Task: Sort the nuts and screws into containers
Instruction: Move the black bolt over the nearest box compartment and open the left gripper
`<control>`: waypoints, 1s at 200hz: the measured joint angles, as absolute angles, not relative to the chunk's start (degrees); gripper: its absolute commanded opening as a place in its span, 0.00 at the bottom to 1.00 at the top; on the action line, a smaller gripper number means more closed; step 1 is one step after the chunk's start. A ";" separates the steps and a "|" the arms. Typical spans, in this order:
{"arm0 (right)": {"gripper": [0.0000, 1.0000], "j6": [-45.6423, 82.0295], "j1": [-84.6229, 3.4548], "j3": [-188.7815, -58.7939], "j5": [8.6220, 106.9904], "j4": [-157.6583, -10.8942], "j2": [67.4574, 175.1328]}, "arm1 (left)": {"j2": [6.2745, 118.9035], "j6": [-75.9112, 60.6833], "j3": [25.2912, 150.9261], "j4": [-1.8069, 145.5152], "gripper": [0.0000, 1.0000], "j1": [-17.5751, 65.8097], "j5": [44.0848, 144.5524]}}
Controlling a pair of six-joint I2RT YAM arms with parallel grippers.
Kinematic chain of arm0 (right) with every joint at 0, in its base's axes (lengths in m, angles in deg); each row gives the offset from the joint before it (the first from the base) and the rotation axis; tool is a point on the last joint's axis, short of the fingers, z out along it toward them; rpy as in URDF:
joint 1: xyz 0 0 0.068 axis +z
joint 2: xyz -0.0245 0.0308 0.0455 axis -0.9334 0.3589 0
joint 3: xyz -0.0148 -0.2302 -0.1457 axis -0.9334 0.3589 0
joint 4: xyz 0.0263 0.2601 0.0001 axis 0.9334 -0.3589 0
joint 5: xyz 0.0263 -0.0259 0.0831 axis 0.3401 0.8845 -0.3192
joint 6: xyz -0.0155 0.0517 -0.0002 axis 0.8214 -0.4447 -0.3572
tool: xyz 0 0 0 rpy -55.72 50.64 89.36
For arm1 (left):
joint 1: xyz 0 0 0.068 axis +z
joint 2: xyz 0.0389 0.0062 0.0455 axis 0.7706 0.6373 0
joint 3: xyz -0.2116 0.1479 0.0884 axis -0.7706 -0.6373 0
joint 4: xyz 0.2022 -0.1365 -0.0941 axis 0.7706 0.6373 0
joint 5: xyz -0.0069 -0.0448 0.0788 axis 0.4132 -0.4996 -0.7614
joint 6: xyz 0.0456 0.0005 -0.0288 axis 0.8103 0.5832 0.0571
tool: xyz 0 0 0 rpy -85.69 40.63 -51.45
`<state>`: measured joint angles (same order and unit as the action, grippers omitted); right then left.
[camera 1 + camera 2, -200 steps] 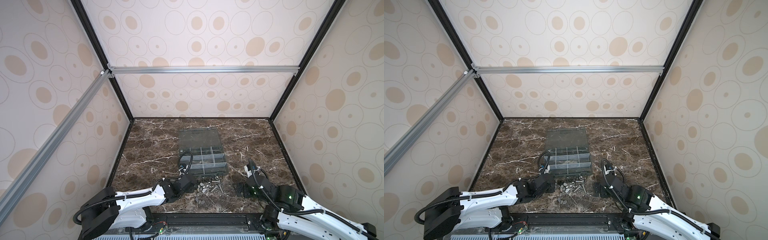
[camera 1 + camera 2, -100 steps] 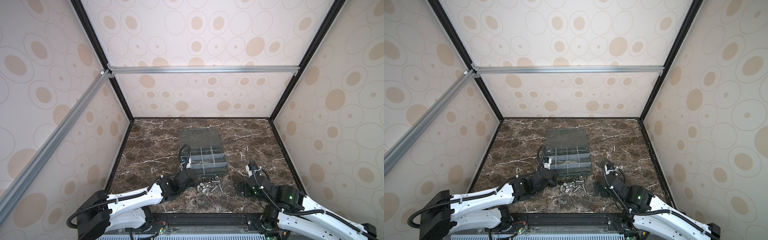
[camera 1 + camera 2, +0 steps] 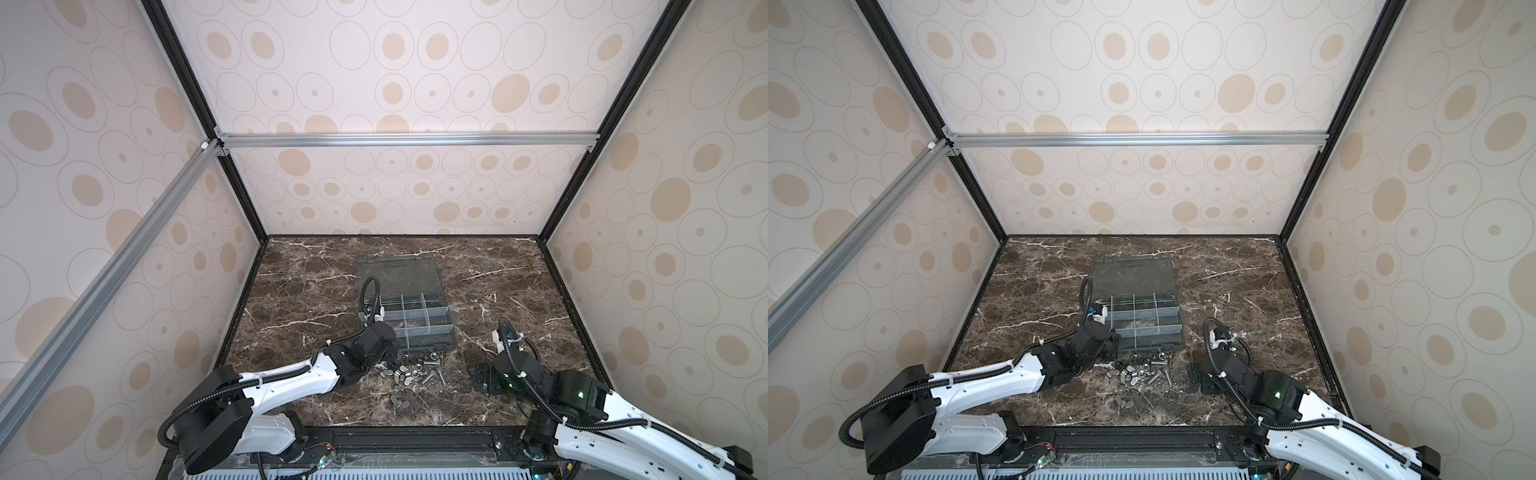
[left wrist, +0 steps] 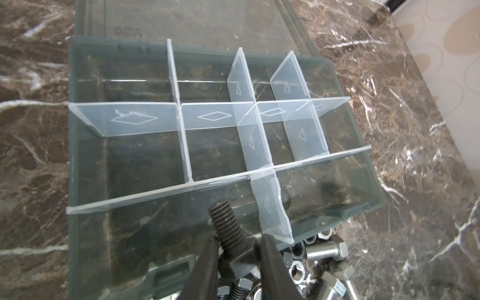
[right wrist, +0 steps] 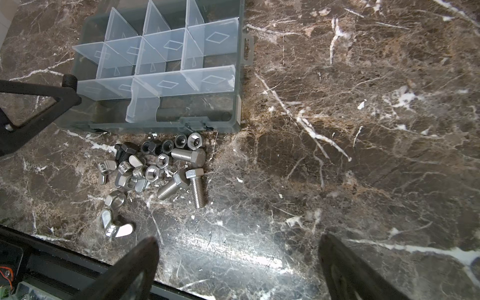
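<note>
Top views: left gripper (image 3: 392,353) has advanced to organizer box (image 3: 436,345).

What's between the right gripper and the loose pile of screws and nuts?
Only bare marble tabletop: the right gripper, jaws open, stands apart from the pile, as the right wrist view shows.

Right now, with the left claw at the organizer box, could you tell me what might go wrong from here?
The black bolt in the left claw hangs with its head near the organizer box's front wall; released here, it may drop onto the loose pile of nuts and bolts instead. The claw also sits close to the short clear divider and could knock it.
</note>
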<state>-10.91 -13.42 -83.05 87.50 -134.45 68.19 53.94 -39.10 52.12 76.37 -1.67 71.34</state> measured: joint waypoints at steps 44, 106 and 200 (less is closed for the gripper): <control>1.00 -11.37 -13.42 -83.05 87.65 -134.45 68.19 | 53.92 -39.19 52.16 76.08 0.78 -1.23 71.41; 1.00 -11.46 -13.42 -83.05 87.83 -134.47 67.97 | 52.93 -39.82 52.05 76.19 0.99 -1.03 71.58; 1.00 -12.51 -13.42 -83.05 88.07 -134.84 66.14 | 46.51 -41.62 49.08 77.94 0.99 -1.01 70.80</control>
<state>-12.51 -13.42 -83.05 88.07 -134.84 66.14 46.51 -41.62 49.08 77.94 -1.01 70.80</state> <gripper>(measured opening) 0.997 0.990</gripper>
